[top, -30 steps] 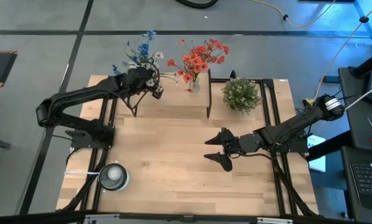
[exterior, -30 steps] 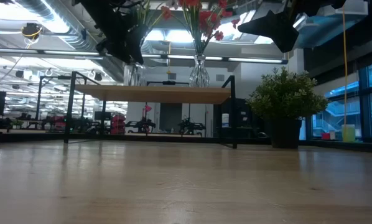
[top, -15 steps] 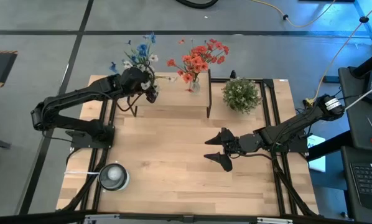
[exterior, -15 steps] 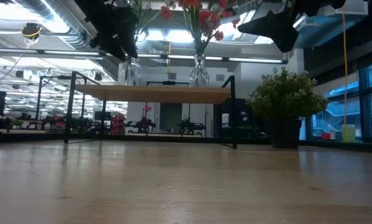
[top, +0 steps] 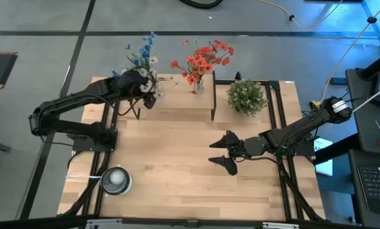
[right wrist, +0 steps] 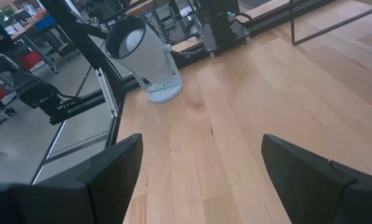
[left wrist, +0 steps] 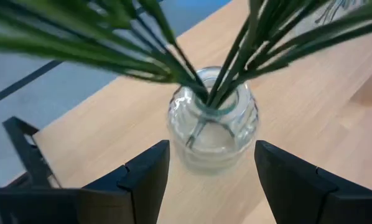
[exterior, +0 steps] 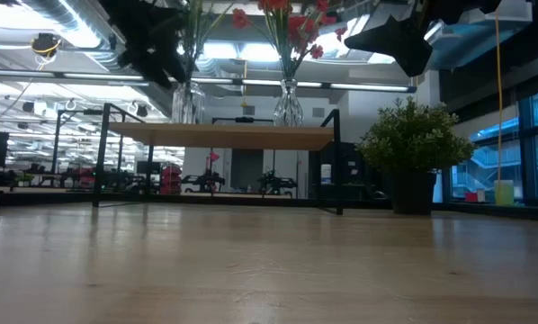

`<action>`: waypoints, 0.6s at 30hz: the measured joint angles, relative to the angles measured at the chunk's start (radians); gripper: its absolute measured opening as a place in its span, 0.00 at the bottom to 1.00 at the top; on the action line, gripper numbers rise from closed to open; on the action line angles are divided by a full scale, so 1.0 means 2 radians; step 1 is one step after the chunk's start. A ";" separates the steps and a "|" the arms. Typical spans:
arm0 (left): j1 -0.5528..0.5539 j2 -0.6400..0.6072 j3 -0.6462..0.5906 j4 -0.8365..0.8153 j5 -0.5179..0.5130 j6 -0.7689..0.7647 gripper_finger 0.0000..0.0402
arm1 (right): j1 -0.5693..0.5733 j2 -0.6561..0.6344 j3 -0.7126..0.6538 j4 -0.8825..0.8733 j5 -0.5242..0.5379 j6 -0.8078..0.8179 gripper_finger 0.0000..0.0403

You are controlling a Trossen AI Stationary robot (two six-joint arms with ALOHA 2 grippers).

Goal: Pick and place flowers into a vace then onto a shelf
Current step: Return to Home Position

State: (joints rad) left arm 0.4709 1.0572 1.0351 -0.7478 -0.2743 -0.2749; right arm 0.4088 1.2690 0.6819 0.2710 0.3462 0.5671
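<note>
Wood shelf (top: 177, 105) at the bench's (top: 177, 181) far edge, high view: blue/white flowers (top: 142, 54) at its left end, red flowers (top: 201, 60) at its right, so placing looks done. Left gripper (top: 145, 95) stretched over shelf's left end. Right gripper (top: 219, 154) hovers mid-bench, wide, empty.
Low view: red vase (exterior: 288, 103) and blue vase (exterior: 186, 103) upright on shelf.
Left wrist: fingers (left wrist: 145, 174) spread either side of blue vase, no contact, prob. free to back off.

The high view looks straight down, the low view level across the table (exterior: 251, 261), both showing the shelf (top: 177, 107).

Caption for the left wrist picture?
Open left gripper facing a glass vase of flower stems on the wooden shelf.
</note>
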 joint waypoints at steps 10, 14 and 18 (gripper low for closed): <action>0.000 -0.061 0.028 -0.117 0.004 -0.012 0.57 | 0.000 0.000 0.000 -0.001 0.000 0.000 0.82; 0.000 -0.093 0.029 -0.136 0.006 -0.026 0.57 | 0.000 0.000 0.000 -0.001 -0.006 0.015 0.82; 0.000 -0.126 0.029 -0.136 0.008 -0.028 0.57 | 0.000 0.000 0.000 0.000 -0.031 0.024 0.82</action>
State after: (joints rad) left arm 0.4702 0.8044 1.0931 -1.0194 -0.2582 -0.3300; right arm 0.4088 1.2686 0.6819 0.2715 0.2840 0.6147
